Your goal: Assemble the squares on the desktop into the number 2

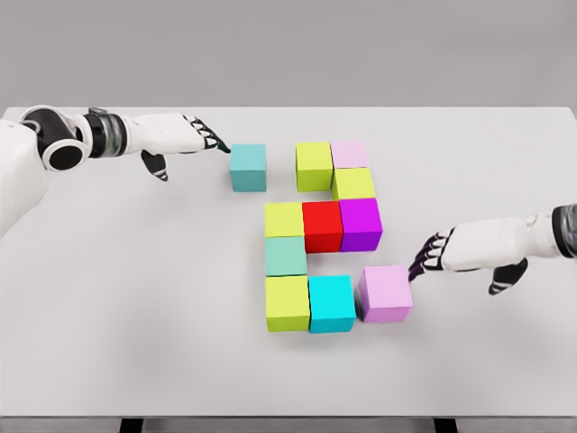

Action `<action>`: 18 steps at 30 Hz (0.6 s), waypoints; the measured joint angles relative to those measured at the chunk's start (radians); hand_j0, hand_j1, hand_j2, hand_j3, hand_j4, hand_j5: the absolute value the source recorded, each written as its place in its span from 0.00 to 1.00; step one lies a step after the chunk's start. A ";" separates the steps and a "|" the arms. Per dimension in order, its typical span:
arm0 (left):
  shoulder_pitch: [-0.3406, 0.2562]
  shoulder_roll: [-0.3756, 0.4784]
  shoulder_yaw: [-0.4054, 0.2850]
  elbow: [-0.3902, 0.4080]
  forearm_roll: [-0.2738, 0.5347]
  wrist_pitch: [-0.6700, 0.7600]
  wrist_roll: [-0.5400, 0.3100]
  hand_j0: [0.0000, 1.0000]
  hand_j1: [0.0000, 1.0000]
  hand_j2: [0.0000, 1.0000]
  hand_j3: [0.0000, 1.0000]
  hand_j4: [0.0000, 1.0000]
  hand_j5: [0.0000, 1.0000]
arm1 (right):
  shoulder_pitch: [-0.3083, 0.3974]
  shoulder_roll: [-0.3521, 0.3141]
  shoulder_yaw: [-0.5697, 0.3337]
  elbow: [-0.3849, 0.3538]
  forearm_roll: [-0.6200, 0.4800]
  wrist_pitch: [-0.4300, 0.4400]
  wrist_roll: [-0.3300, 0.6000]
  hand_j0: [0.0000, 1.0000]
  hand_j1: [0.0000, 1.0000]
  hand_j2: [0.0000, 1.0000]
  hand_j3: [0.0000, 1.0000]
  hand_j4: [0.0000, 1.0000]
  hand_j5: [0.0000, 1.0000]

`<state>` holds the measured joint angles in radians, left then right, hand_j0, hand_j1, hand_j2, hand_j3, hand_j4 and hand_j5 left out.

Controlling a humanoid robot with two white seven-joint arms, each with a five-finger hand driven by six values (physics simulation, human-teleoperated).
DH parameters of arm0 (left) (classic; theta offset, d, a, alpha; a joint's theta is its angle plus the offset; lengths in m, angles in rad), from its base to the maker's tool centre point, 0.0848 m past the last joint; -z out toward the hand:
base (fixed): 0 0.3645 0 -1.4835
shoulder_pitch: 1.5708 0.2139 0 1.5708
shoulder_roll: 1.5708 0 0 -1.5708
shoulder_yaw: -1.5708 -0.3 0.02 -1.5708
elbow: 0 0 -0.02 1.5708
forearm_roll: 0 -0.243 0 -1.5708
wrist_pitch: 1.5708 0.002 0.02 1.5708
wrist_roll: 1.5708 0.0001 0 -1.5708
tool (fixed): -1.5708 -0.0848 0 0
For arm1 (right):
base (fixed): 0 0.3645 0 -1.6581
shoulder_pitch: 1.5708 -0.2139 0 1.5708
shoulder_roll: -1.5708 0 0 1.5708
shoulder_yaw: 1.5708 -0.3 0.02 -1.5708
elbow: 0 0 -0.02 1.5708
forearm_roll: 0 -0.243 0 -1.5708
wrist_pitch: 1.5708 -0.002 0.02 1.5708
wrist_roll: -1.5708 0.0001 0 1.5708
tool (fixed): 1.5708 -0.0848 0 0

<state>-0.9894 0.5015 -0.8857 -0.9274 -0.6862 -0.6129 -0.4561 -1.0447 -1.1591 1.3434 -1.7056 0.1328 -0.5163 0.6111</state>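
Coloured cubes lie on the white table (135,298). A teal cube (248,167) stands apart at the upper left, and the fingertips of my left hand (213,142) touch its left side, fingers stretched out. A lime cube (314,166), pale pink cube (350,153) and lime cube (352,183) form the top. Below run a lime cube (284,219), red cube (322,225) and purple cube (361,224). Then come a mint cube (286,256), lime cube (288,302) and cyan cube (331,303). My right hand (429,254) touches the right side of a lilac cube (385,293), holding nothing.
The table's front edge runs along the bottom of the view and its back edge meets a grey wall. Bare white surface stretches left of the cubes and along the front.
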 measured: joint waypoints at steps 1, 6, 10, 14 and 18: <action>0.000 0.002 0.000 0.000 0.000 0.000 0.000 1.00 1.00 1.00 1.00 1.00 1.00 | 0.000 0.001 -0.004 0.007 0.000 0.000 0.000 0.98 0.98 0.98 0.98 0.98 0.98; 0.003 0.015 0.000 -0.001 0.000 0.000 0.000 1.00 1.00 1.00 1.00 1.00 1.00 | 0.000 0.012 -0.015 0.032 0.000 0.000 0.000 0.98 0.98 0.98 0.98 0.98 0.98; 0.009 0.031 -0.003 -0.006 -0.002 0.000 0.000 1.00 1.00 1.00 1.00 1.00 1.00 | 0.002 0.021 -0.020 0.043 0.000 0.000 0.000 0.98 0.98 0.98 0.98 0.98 0.98; 0.012 0.052 -0.025 -0.046 -0.001 0.000 0.001 1.00 1.00 1.00 1.00 1.00 1.00 | 0.002 0.022 -0.020 0.039 0.001 -0.001 0.000 0.98 0.98 0.98 0.98 0.98 0.98; 0.017 0.060 -0.035 -0.071 -0.001 0.000 0.001 1.00 1.00 1.00 1.00 1.00 1.00 | 0.003 0.020 -0.018 0.035 0.004 -0.001 0.000 0.98 0.98 0.98 0.98 0.98 0.98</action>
<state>-0.9725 0.5613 -0.9206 -0.9988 -0.6868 -0.6128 -0.4547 -1.0416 -1.1387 1.3256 -1.6707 0.1369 -0.5171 0.6111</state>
